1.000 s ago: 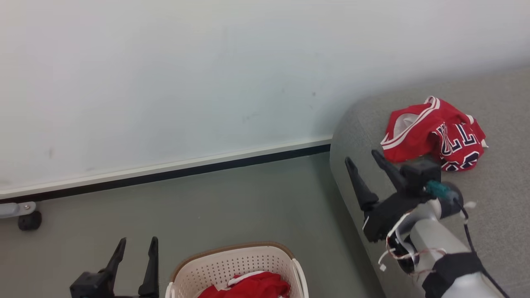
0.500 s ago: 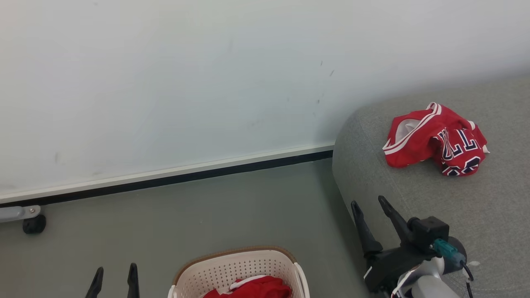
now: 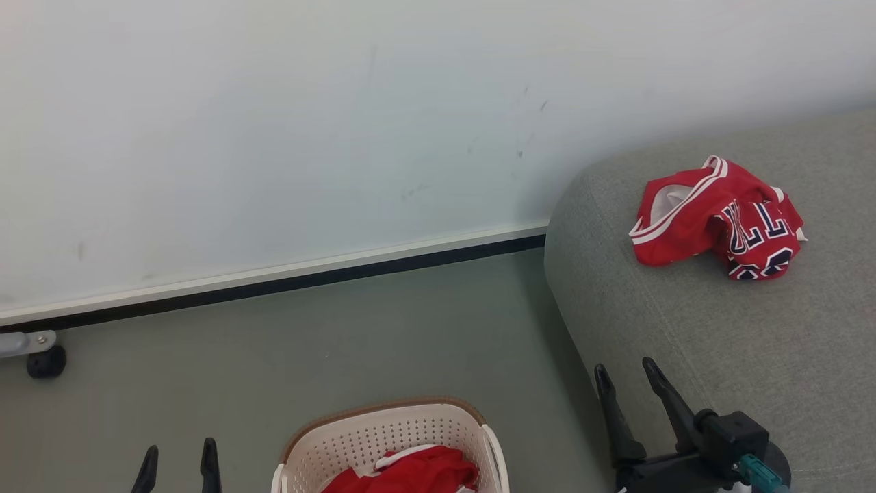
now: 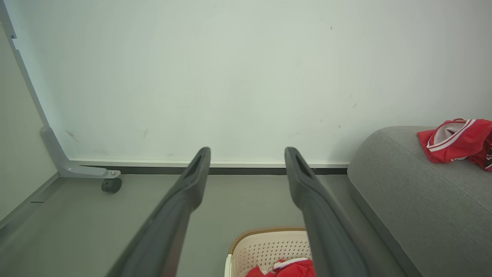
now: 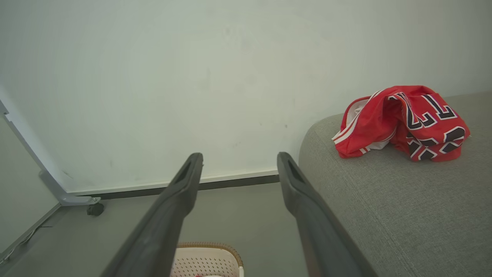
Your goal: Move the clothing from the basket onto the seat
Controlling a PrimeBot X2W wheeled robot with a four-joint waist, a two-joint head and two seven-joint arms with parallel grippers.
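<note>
- the left end effector (image 3: 179, 446) is open and holds nothing. it is low down, just left of the basket (image 3: 383, 431).
- the right end effector (image 3: 624, 365) is open and empty too, by the front edge of the seat (image 3: 684, 329).
- a red jersey (image 3: 715, 219) with navy letters lies bunched up on the seat, near the wall (image 3: 274, 137).
- more red cloth (image 3: 410, 472) sits in the basket on the floor (image 3: 342, 329). it may be shorts, but too little shows.

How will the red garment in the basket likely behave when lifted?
The red garment looks thin and crumpled, so it will probably hang limp from any pinch. Its smooth surface suggests it may slip from a shallow grip. The basket seems light; a snag could drag it.
</note>
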